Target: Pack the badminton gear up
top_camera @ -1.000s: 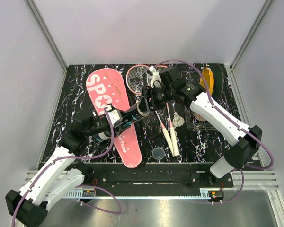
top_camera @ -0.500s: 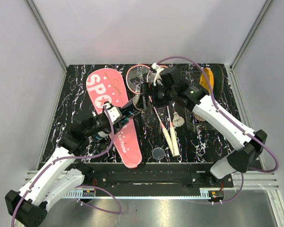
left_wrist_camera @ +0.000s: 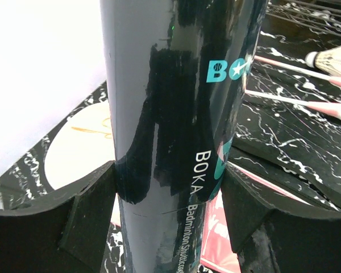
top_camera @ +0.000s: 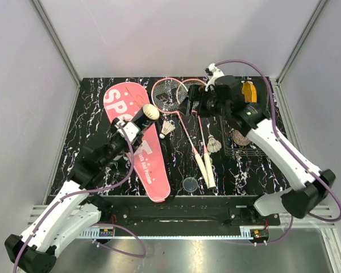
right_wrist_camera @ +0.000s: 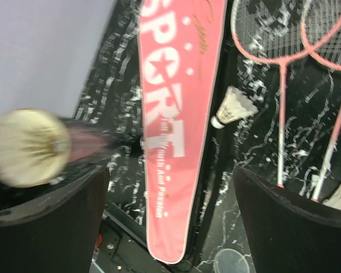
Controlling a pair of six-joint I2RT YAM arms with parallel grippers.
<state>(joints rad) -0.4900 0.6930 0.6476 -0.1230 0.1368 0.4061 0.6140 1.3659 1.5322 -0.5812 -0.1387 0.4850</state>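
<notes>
The black tube (top_camera: 142, 118) is tilted up off the table (top_camera: 91, 114), its open mouth toward the far side; the mouth shows a cream-white round with fine radiating lines, which looks like feathers of a shuttlecock inside, though that view is blurred and I cannot be sure. The long pink cover (top_camera: 149, 170) lettered "SPORT" lies flat on the table below the tube, and whether it is open or holds anything cannot be told. Both rackets (top_camera: 200, 153) lie outside it, just beside its right edge, heads side by side at the far end and white handles pointing toward the arms. One loose shuttlecock (top_camera: 168, 128) lies between the cover and the racket shafts, and a second shuttlecock (top_camera: 214, 144) lies right of the shafts. The left gripper (left_wrist_camera: 167, 170) is clamped on the tube's body, its fingers (left_wrist_camera: 85, 210) pressed to either side. The right gripper (right_wrist_camera: 170, 168) hangs above the racket heads with jaws wide apart, holding and touching nothing. A small clear lid sits near the handles.
</notes>
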